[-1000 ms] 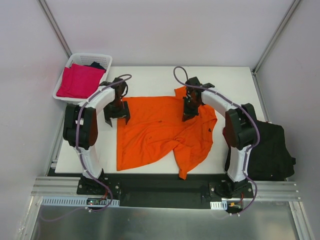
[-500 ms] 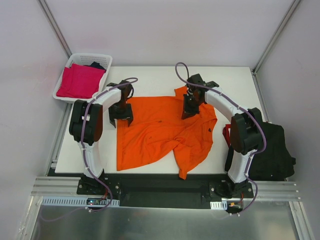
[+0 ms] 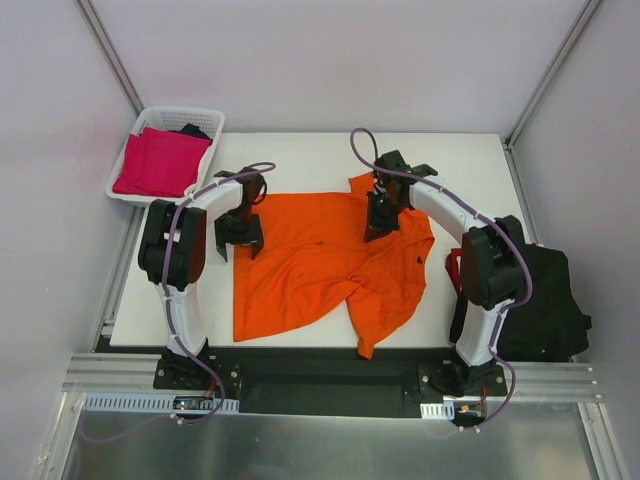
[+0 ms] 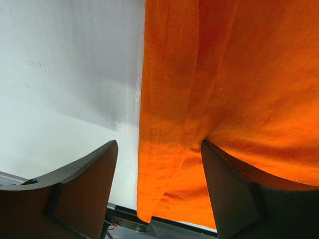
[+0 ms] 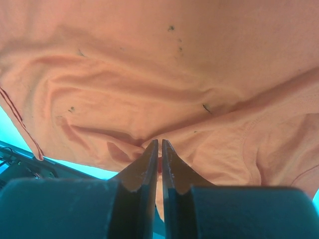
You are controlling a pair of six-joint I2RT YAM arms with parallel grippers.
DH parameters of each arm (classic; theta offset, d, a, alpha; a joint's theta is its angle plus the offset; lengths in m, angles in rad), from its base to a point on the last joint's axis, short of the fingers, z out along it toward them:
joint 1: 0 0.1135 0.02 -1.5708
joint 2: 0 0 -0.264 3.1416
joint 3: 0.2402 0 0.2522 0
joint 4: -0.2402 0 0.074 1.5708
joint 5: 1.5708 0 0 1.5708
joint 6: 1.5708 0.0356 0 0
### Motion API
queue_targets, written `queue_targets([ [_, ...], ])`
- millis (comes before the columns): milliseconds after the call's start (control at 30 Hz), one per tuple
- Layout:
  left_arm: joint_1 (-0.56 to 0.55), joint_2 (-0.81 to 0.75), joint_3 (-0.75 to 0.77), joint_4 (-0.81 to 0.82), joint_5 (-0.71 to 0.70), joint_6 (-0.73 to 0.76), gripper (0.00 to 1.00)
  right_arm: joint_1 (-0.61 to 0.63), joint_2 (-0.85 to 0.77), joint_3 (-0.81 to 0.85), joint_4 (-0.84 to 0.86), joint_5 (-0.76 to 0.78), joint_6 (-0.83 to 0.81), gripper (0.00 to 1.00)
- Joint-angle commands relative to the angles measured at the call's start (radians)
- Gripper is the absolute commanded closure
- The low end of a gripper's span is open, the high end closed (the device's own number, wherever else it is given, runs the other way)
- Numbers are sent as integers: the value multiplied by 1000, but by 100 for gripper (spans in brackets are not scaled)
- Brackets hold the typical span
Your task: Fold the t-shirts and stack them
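Note:
An orange t-shirt [image 3: 320, 265] lies spread and rumpled across the white table [image 3: 300, 160]. My left gripper [image 3: 240, 232] is open over the shirt's left edge; in its wrist view the hemmed edge [image 4: 164, 124] lies between the two fingers [image 4: 75, 194]. My right gripper [image 3: 378, 222] is shut and empty above the orange cloth [image 5: 149, 89] near the shirt's upper right. A black t-shirt [image 3: 540, 300] hangs off the table's right side. A magenta-pink t-shirt [image 3: 160, 160] lies folded in the basket, a black one [image 3: 195, 131] behind it.
The white lattice basket [image 3: 180, 113] stands off the table's far left corner. Grey walls close in the back and both sides. A metal rail [image 3: 320, 385] with the arm bases runs along the near edge.
My left gripper has lowered over the shirt's left edge. My right gripper has barely moved and stays shut above the cloth.

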Motion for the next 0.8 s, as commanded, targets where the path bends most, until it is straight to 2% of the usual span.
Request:
queue_targets([
  [0,-1,-20,-12,-13,-40,7,32,4,20,-36,17,-26,-15,92],
  [33,-1,-20,-14,-15,-40,7,32,6,33,-37,31,-32,-15,97],
  [67,-1,-20,-14,-15,-40,7,32,8,60,-36,36,-38,-21,99],
  [300,-1,-20,-9,-16,-46,16,31,4,163,-13,60,-64,-11,99],
  [600,0,-18,0,-23,-57,27,31,3,185,-10,82,-82,15,99],
  [767,17,-18,-2,-55,-137,19,31,3,189,-7,82,-85,21,99],
])
